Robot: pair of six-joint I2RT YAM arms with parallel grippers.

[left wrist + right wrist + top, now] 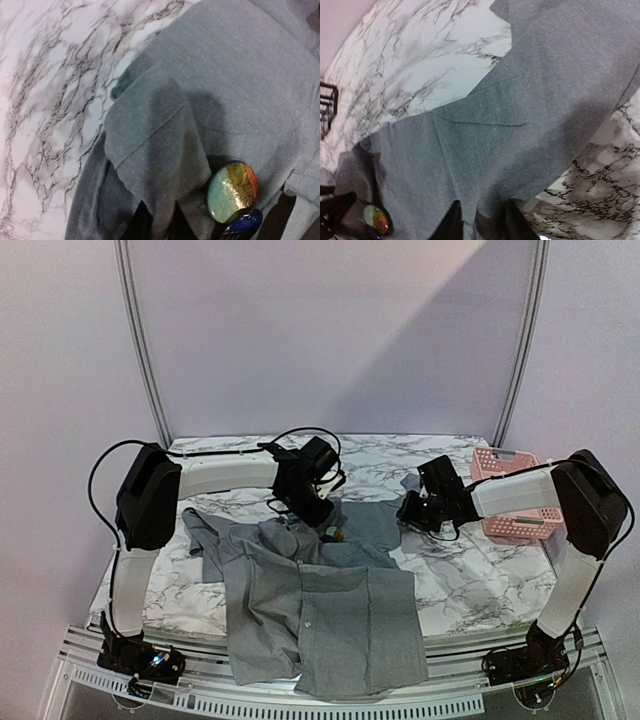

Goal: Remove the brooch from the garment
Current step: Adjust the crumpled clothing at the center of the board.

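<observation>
Clearly, the brooch was a small, hard oval with a glossy face going from pale green to orange. It looked light and stiff, probably slippery on the face, so I judge the better place to take it was across its edges, not on the shiny top. Just under it sat a dark blue glossy piece, and I could not tell if this was part of the same brooch. The shirt was soft, thin and wrinkled. It would lift and stretch together with the brooch if nobody held it down, and a hard pull could tear the fabric at the pin. The shirt lay spread on the marble table with its hem over the near edge, and the brooch sat on its upper part, near the collar. The left claw stood narrow with a fold of the shirt between its dark fingers, and in its own view the brooch lay just beside it, a little to the right and not touching. The right claw stood a bit wider, also with grey fabric bunched between its fingers, and there the brooch was at the lower left, more apart. From above, the brooch was between the two claws, closer to the left one.
</observation>
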